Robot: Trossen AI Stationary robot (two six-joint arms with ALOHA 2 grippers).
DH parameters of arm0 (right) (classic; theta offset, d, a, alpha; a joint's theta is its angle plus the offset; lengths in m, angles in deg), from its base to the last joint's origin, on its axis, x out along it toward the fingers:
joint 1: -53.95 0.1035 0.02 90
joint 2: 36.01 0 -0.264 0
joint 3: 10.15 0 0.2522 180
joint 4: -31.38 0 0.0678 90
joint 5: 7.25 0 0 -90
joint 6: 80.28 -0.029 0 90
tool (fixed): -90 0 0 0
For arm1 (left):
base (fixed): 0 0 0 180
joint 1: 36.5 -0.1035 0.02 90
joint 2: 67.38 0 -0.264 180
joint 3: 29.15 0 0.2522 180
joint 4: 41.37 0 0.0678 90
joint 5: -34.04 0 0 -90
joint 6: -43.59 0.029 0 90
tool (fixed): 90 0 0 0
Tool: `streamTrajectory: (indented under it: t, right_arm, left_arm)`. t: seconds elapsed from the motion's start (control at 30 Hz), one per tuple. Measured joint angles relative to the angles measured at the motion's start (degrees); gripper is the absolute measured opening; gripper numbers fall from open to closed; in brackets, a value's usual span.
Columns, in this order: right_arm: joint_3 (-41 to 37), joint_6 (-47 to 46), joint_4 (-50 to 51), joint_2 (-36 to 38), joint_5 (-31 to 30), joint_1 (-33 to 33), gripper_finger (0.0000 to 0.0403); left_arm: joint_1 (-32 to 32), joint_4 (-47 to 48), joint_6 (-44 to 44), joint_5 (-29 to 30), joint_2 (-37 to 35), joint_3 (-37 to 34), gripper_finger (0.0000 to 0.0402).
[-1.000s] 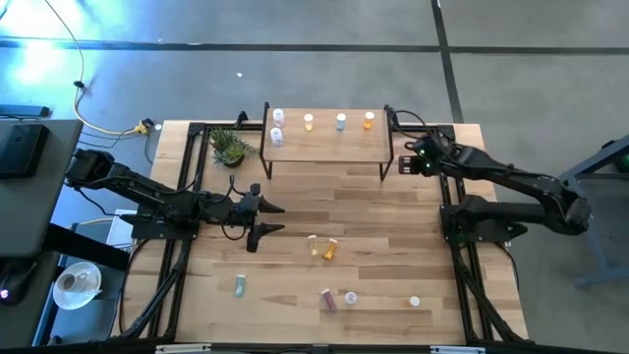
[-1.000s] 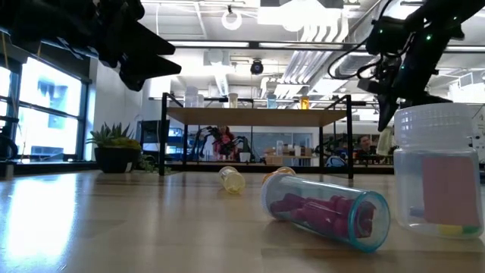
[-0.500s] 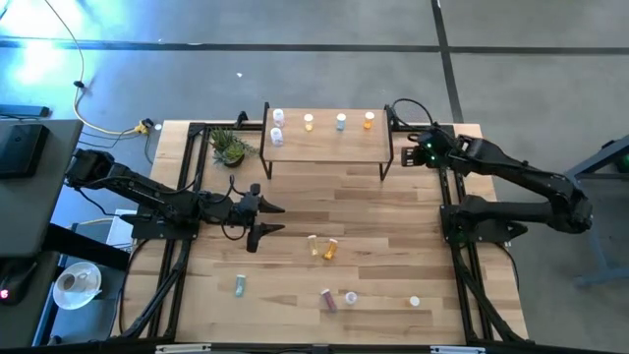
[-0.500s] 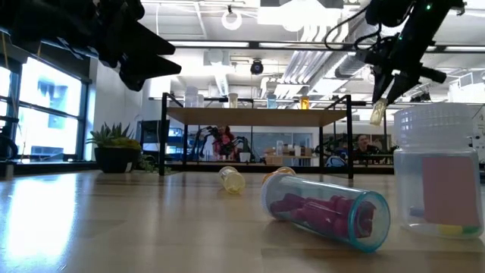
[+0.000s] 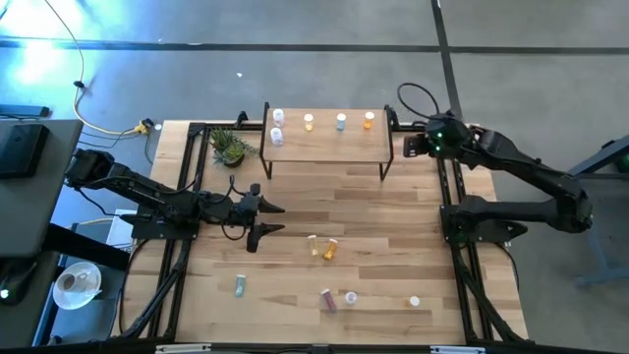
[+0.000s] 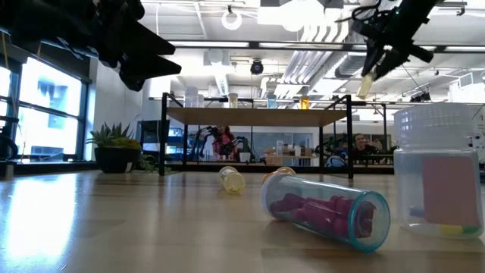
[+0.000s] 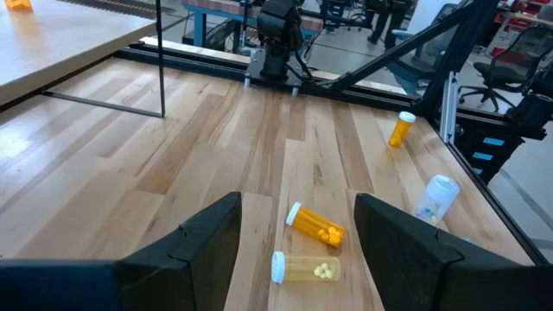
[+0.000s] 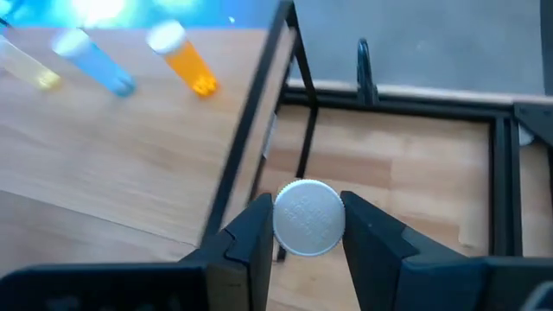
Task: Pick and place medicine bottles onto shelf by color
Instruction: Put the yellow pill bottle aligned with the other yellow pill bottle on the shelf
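Observation:
My right gripper [image 5: 413, 145] is shut on a pale medicine bottle with a white cap [image 8: 309, 218], up in the air just off the shelf's [image 5: 324, 145] right end. In the low view the bottle [image 6: 367, 84] hangs higher than the shelf top. White, yellow, blue and orange bottles [image 5: 340, 121] stand on the shelf. Yellow [image 5: 314, 244] and orange [image 5: 330, 248] bottles lie on their sides mid-table. My left gripper [image 5: 273, 218] is open and empty above the table, left of them; they also show in the left wrist view [image 7: 316, 226]. My right gripper pinches the bottle between its two fingers [image 8: 251, 233] at the cap end [image 8: 285, 226]. The fingers come from above, slanting down. The bottle hangs below them, tilted, lifted clear of the table and the shelf.
A green-blue bottle [image 5: 239, 286], a purple one [image 5: 327, 300] and two pale ones [image 5: 351, 297] sit near the table's front edge. A small potted plant [image 5: 229, 147] stands left of the shelf. Black frame rails [image 5: 447, 211] run along both table sides.
My right gripper has risen with the pale bottle, from below the shelf top's height to above it, and has drifted toward the table's far edge beside the shelf's right end. The bottle stays shut between its fingers.

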Motion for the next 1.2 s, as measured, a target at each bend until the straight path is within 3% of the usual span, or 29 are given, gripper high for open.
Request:
streamTrajectory:
  t: [0.4, 0.9, 1.2]
  right_arm:
    - [11.6, 5.2, -0.4, -8.5, -1.8, 2.9, 0.0106]
    - [39.0, 15.7, 4.3, -33.4, -1.7, 6.9, 0.0106]
    - [57.7, 21.4, 10.8, -49.4, 2.2, 7.8, 0.0106]
  left_arm:
    - [0.0, 0.0, 0.0, 0.1, 0.0, 0.0, 0.0216]
    - [-6.8, 10.0, -9.0, 0.3, 0.0, 0.0, 0.0216]
    - [-8.3, 12.0, -10.0, 0.0, 0.0, 0.0, 0.0216]
